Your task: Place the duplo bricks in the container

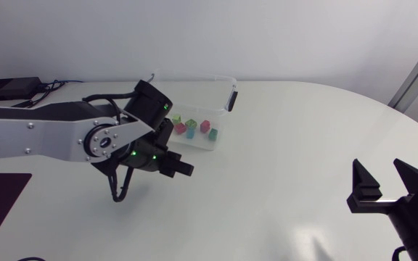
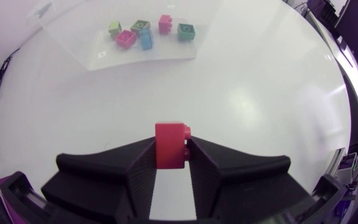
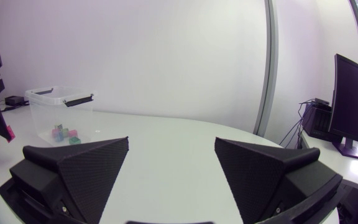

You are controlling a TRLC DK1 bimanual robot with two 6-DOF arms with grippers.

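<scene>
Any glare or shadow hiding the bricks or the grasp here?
Head view: soft light, no hard shadows around the left gripper; bricks show through the clear container. Left wrist view: pale sheen on the table, well clear of the gripped red brick, which is evenly lit. Right wrist view: container far off, bricks tiny but visible.

Head view: overhead, down on table (image 1: 289,159). Left wrist: close, tilted down. Right wrist: low, level across. All three share container (image 1: 232,98).
</scene>
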